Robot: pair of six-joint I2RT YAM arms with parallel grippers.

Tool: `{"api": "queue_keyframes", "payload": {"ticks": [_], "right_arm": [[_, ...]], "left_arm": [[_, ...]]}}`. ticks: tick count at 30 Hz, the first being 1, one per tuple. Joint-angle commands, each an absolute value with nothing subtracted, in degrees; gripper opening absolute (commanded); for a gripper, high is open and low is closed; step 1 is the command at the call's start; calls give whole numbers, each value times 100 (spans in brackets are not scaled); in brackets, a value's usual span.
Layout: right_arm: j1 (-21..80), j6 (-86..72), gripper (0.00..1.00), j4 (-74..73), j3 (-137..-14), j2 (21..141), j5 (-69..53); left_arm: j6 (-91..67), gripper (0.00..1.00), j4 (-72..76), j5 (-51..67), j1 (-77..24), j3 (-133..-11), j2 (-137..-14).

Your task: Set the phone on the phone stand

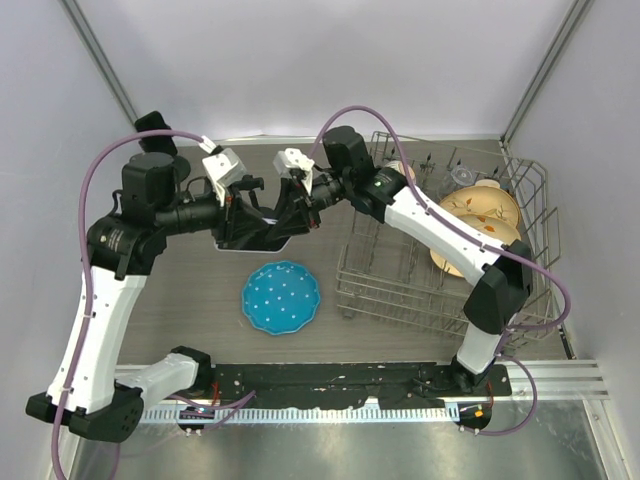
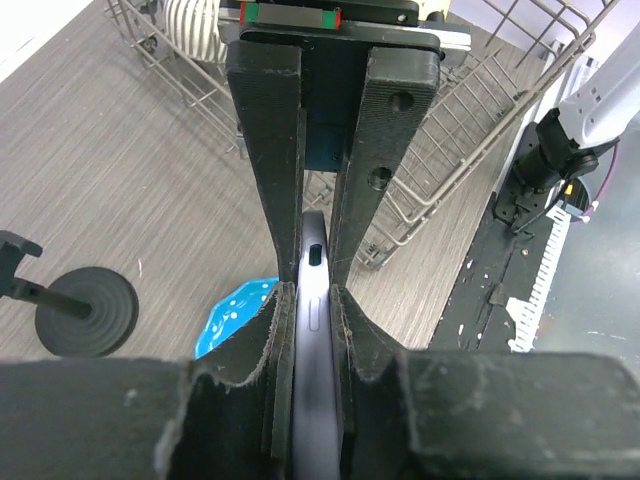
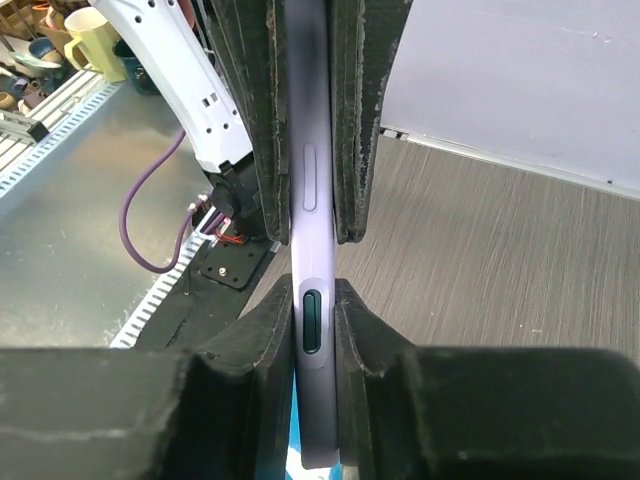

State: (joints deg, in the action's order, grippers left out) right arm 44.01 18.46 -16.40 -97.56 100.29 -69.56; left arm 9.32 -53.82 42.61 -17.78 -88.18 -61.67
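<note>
Between the two arms, above the table: the left gripper (image 2: 312, 296) and the right gripper (image 3: 312, 292) meet nose to nose. Each is clamped on the flat faces of the slim lilac phone (image 3: 310, 180), whose buttoned side edge faces both wrist cameras.
Step in hand: a mid-air hand-over, by my reading; the phone is not yet on its stand.
Stand: the black round-based phone stand (image 2: 88, 312) sits on the grey wood-grain table (image 2: 150, 150), well apart from the phone and bare.
Next move: one gripper must let go while the other holds firm. The stand appears to lie on the left arm's side, but the left probably frees and the right carries the phone over, tilting it to suit the rest.
Nearby: a round blue white-dotted plate (image 1: 281, 297) and a wire dish rack (image 1: 400, 290) lie close under the path.
Hidden: the pads cover the phone's faces, but one end shows in each wrist view. From above only a pale sliver of it shows in the dark mass of fingers. The stand's upper part is cropped, and I cannot pick it out surely overhead.
</note>
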Motion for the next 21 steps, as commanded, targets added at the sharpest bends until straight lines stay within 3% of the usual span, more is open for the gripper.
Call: {"api": "queue_keyframes", "payload": {"ticks": [1,2,3,5,7,10,11,12,17,19,20,21], "right_arm": [[4632,1600,23,-1520,-10107,10107,-7102],[4632,1582,25,-1512,-10116,10116,-7102],[4632,1599,39,-1564,-10116,10108,-7049],[4606,1896,52,-1783,-10125,10090,-6926],[4509,2003,52,-2012,-10134,10055,-6821],[4430,1986,27,-2048,-10186,10055,-6943],[4430,1995,10,-2057,-10195,10055,-6961],[4430,2030,1,-2048,-10204,10055,-7004],[4438,2023,1,-1690,-9942,9898,-6508],[4438,953,1,19,-9068,9652,-5813],[4404,723,1,1253,-8774,9407,-5166],[4360,460,1,1640,-8563,9335,-5029]], "left_arm": [[1054,0,-4606,4500,-1775,-9184,-6179],[1081,0,-4623,4448,-1784,-9202,-6179],[1098,0,-4640,4386,-1775,-9254,-6144],[1195,0,-4702,4158,-1784,-9307,-6091],[1222,0,-4676,4000,-1775,-9325,-5951],[1213,0,-4579,3902,-1775,-9264,-5793],[1178,0,-4579,3937,-1784,-9246,-5783],[1169,0,-4605,3964,-1784,-9237,-5783],[767,2,-4388,3746,-1784,-9159,-5801],[-364,30,-3862,2703,-1775,-9018,-5757],[-761,57,-3850,2228,-1784,-9000,-5731],[-1452,66,-3937,1449,-1775,-9035,-5722]]}}
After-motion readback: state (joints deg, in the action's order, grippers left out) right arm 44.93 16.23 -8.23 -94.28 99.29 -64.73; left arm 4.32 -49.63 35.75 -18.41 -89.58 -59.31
